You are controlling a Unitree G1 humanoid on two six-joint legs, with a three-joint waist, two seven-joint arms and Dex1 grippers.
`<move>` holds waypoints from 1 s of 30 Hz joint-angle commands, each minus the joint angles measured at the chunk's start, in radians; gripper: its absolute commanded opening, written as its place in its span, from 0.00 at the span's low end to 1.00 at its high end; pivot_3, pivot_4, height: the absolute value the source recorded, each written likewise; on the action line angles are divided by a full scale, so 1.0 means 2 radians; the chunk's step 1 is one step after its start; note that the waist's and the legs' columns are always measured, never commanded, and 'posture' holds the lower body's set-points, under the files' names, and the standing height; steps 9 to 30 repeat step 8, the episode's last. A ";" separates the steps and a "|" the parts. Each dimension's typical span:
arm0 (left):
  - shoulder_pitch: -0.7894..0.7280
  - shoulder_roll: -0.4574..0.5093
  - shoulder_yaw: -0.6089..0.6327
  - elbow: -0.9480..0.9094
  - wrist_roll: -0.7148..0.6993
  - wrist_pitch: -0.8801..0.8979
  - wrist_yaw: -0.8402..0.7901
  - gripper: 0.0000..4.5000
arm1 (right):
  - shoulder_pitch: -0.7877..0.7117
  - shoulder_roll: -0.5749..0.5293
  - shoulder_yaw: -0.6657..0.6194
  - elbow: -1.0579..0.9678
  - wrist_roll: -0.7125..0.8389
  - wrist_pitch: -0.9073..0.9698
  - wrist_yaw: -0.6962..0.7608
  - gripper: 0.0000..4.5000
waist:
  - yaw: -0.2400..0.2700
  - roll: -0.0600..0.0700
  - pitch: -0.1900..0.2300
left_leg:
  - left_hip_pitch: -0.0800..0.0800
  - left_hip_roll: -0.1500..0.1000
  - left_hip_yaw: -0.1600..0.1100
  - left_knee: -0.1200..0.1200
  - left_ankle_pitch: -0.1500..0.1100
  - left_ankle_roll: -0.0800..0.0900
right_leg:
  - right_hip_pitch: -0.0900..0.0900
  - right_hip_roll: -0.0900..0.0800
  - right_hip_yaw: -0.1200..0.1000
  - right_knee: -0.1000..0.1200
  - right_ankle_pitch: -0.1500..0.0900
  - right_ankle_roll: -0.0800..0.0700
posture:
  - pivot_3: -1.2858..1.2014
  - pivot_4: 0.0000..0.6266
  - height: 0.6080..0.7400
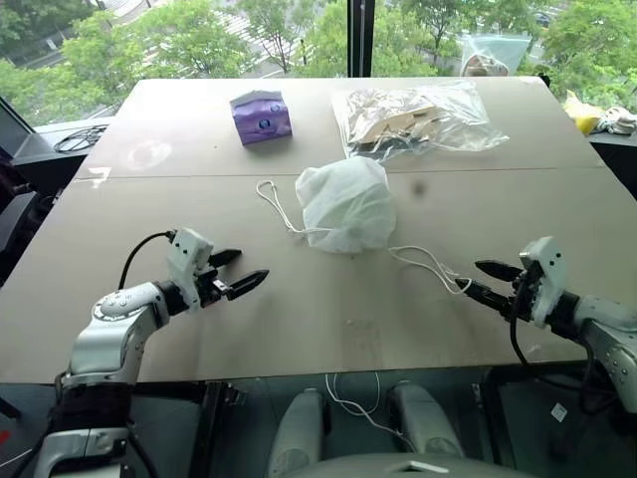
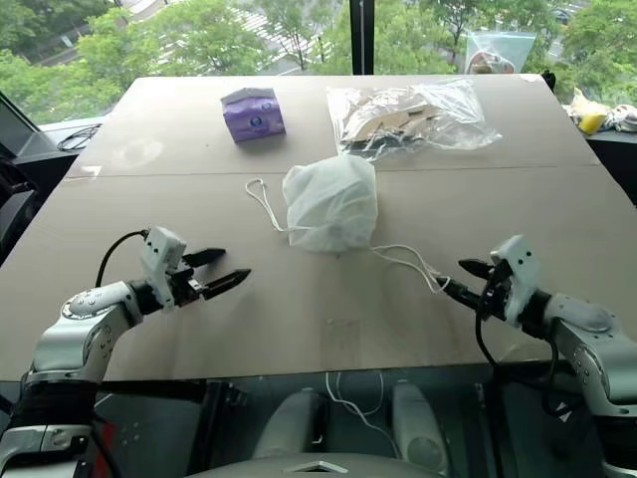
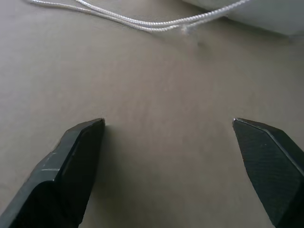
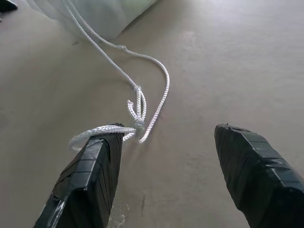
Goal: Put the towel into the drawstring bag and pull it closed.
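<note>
The wide tan table (image 1: pixel 199 329) carries a thin, translucent white drawstring bag (image 1: pixel 345 204), bulging and gathered shut, at its middle; the towel cannot be made out. The bag's cords run out sideways along the table: one white cord loop (image 1: pixel 276 204) toward the robot's left, the other cord (image 1: pixel 430 266) trailing toward the right gripper (image 1: pixel 482 280), its knotted end touching one black finger (image 4: pixel 92 175). That gripper's fingers are spread, gripping nothing. The left gripper (image 1: pixel 237 271), also spread wide and empty, hangs over bare table near the bag, pointing toward it. Behind lie a clear plastic bag (image 1: pixel 418 118) and a purple tissue pack (image 1: pixel 261 116).
</note>
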State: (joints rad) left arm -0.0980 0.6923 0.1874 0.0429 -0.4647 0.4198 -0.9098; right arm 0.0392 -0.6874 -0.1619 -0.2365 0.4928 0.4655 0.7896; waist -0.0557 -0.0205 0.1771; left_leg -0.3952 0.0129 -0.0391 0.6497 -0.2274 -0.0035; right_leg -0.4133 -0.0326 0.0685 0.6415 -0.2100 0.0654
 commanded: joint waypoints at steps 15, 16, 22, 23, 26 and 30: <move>0.018 -0.024 0.000 -0.081 -0.021 0.034 0.020 0.99 | -0.022 0.002 -0.013 0.106 -0.055 -0.207 0.073 0.73 | 0.006 0.000 0.000 | 0.000 0.001 0.001 -0.001 0.000 0.000 | -0.001 0.001 0.000 0.000 0.000 0.000 | 0.52 0.24 1.00; 0.018 -0.024 0.000 -0.081 -0.021 0.034 0.020 0.99 | -0.022 0.002 -0.013 0.106 -0.055 -0.207 0.073 0.73 | 0.006 0.000 0.000 | 0.000 0.001 0.001 -0.001 0.000 0.000 | -0.001 0.001 0.000 0.000 0.000 0.000 | 0.52 0.24 1.00; 0.018 -0.024 0.000 -0.081 -0.021 0.034 0.020 0.99 | -0.022 0.002 -0.013 0.106 -0.055 -0.207 0.073 0.73 | 0.006 0.000 0.000 | 0.000 0.001 0.001 -0.001 0.000 0.000 | -0.001 0.001 0.000 0.000 0.000 0.000 | 0.52 0.24 1.00; 0.018 -0.024 0.000 -0.081 -0.021 0.034 0.020 0.99 | -0.022 0.002 -0.013 0.106 -0.055 -0.207 0.073 0.73 | 0.006 0.000 0.000 | 0.000 0.001 0.001 -0.001 0.000 0.000 | -0.001 0.001 0.000 0.000 0.000 0.000 | 0.52 0.24 1.00; 0.018 -0.024 0.000 -0.081 -0.021 0.034 0.020 0.99 | -0.022 0.002 -0.013 0.106 -0.055 -0.207 0.073 0.73 | 0.006 0.000 0.000 | 0.000 0.001 0.001 -0.001 0.000 0.000 | -0.001 0.001 0.000 0.000 0.000 0.000 | 0.52 0.24 1.00; 0.018 -0.024 0.000 -0.081 -0.021 0.034 0.020 0.99 | -0.022 0.002 -0.013 0.106 -0.055 -0.207 0.073 0.73 | 0.006 0.000 0.000 | 0.000 0.001 0.001 -0.001 0.000 0.000 | -0.001 0.001 0.000 0.000 0.000 0.000 | 0.52 0.24 1.00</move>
